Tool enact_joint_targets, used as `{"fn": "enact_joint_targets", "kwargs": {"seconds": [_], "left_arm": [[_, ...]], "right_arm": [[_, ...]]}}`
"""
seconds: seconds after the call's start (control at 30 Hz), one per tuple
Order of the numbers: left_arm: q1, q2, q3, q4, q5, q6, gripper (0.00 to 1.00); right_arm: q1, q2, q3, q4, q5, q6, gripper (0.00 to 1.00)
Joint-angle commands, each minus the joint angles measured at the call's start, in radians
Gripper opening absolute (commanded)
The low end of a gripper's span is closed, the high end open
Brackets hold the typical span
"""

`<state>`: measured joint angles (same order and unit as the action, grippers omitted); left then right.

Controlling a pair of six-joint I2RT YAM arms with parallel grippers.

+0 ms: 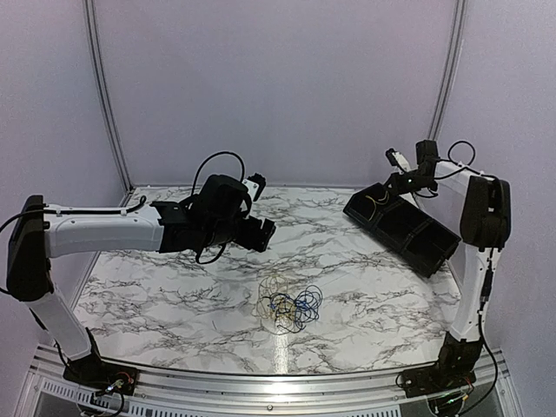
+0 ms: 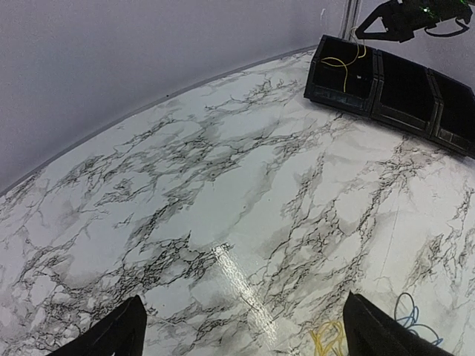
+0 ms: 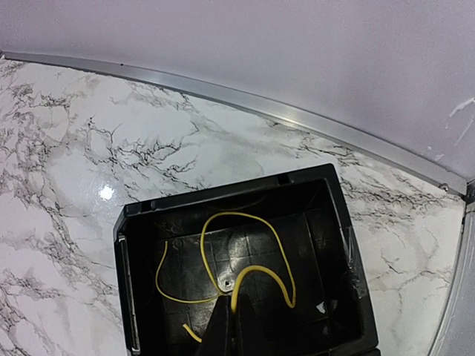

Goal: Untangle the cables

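Pale lilac walls [image 1: 278,87], marble tabletop [image 1: 174,295] (glossy)

left arm reaching forward, left gripper [image 1: 263,233] jaws wide, right arm raised, right gripper [image 3: 228,326] pinched closed

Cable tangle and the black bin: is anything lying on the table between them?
Nothing. The top external view shows only bare marble tabletop between the cable tangle and the black bin.

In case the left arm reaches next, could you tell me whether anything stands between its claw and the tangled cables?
Nothing visible does. The left claw hangs open above the marble table, the tangled cables lying exposed nearer the bases. The right claw, shut on a yellow cable, is at the black bin.
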<state>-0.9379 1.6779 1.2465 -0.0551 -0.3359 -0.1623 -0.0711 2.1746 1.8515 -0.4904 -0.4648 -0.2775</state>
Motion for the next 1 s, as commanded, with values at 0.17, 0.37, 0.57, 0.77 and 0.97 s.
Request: {"fn": "enact_joint_targets", "kwargs": {"seconds": [0.17, 0.37, 0.57, 0.77, 0.97], "left_arm": [[-0.002, 0.011, -0.001, -0.022, -0.042, 0.026, 0.95], [-0.002, 0.012, -0.001, -0.026, -0.034, 0.023, 0.95], [-0.002, 0.009, 0.0, -0.028, -0.033, 0.023, 0.95], [-0.001, 0.005, 0.0, -0.029, -0.036, 0.023, 0.95], [-0.002, -0.007, 0.001, -0.031, -0.035, 0.024, 0.95]], "right_arm": [[0.024, 0.065, 0.094, -0.05, -0.024, 0.001, 0.03], [0.041, 0.046, 0.078, -0.057, 0.03, -0.008, 0.03], [0.068, 0.05, 0.088, -0.075, 0.134, -0.043, 0.01], [0.1, 0.041, 0.108, -0.119, 0.185, -0.057, 0.22], [0.103, -0.111, 0.021, -0.137, 0.234, -0.062, 0.41]]}}
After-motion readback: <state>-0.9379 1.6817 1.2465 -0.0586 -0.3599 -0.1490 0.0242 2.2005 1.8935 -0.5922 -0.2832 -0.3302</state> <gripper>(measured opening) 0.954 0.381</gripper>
